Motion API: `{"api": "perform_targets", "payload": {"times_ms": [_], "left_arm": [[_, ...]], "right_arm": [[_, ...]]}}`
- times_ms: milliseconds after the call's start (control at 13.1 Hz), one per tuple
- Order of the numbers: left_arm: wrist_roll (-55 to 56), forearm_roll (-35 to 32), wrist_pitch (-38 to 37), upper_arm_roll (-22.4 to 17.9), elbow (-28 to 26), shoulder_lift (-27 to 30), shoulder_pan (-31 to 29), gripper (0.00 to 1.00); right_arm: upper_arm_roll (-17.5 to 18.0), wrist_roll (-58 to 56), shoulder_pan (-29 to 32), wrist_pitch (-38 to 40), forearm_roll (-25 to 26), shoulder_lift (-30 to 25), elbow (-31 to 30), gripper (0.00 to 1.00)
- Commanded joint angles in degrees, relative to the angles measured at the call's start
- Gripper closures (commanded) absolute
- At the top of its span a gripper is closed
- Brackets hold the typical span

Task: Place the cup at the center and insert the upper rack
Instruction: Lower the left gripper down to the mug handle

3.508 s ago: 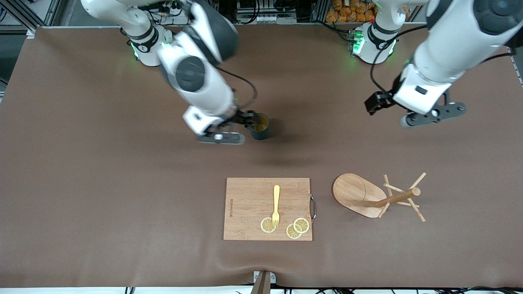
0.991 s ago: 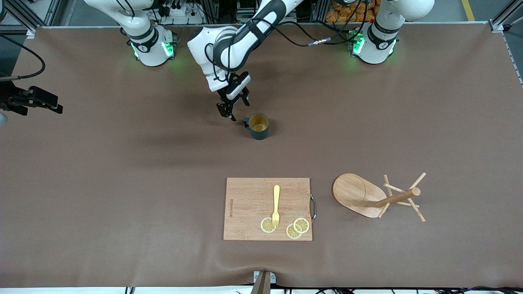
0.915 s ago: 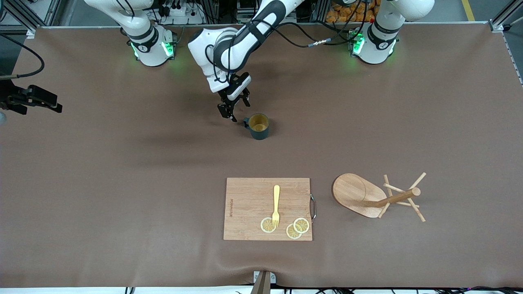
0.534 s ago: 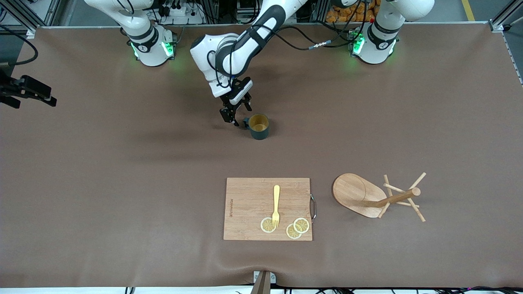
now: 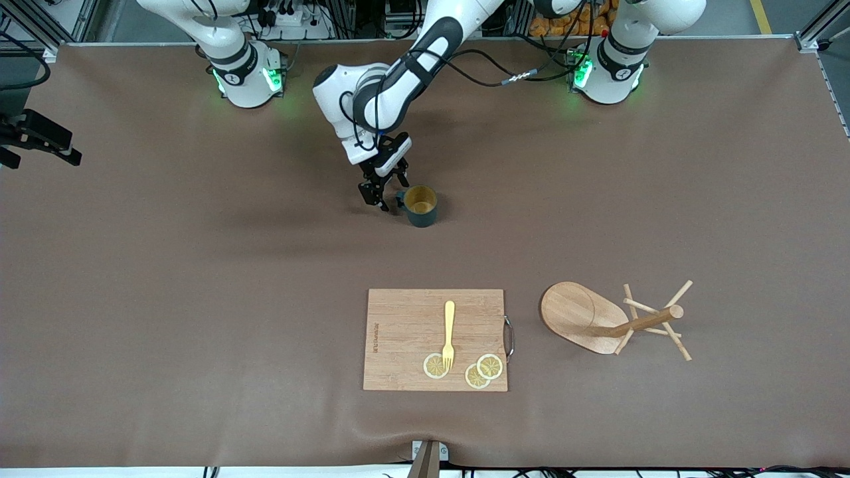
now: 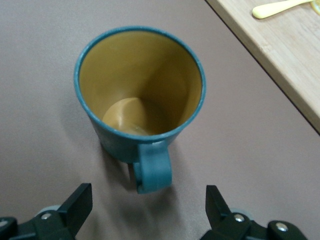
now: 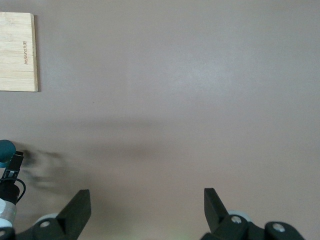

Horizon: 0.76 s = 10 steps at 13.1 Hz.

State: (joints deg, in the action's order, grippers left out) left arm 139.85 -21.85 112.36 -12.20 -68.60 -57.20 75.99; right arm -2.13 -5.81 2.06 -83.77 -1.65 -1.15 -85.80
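Left wrist view | my left gripper [image 6: 145, 212] wide open around handle of teal mug [image 6: 140, 100] | right gripper [image 7: 145, 212] waits, open | risk: finger knocks handle, mug spins.

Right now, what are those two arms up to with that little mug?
Left gripper open at the cup handle, not gripping. Right gripper open, waiting up high. Upper rack stands upright beside the cutting board. Nothing in the way.

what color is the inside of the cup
The cup is tan-yellow inside, with a dark teal outside and handle; the left wrist view shows it best.
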Motion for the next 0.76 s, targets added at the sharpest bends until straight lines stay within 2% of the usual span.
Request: {"api": "perform_targets", "payload": {"times_ms": [0, 153, 458, 686], "left_arm": [[1.31, -1.09, 0.57, -0.98, 1.71, -1.07, 0.47, 0.10], [1.31, -1.00, 1.28, -0.90, 1.71, -1.59, 0.38, 0.14], [1.40, -0.39, 1.37, -0.72, 1.71, -1.86, 0.03, 0.17], [2.09, -0.39, 1.80, -0.63, 1.62, -2.30, -0.76, 0.17]], "right_arm": [[0.72, 0.28, 0.93, 0.71, -0.46, -0.17, 0.29, 0.00], [0.64, 0.27, 1.19, 0.80, -0.37, -0.08, 0.29, 0.00], [0.64, 0.45, 1.36, 4.75, -0.37, 0.19, 0.20, 0.00], [0.64, 0.54, 1.10, 4.76, -0.28, 0.19, 0.37, 0.00]]}}
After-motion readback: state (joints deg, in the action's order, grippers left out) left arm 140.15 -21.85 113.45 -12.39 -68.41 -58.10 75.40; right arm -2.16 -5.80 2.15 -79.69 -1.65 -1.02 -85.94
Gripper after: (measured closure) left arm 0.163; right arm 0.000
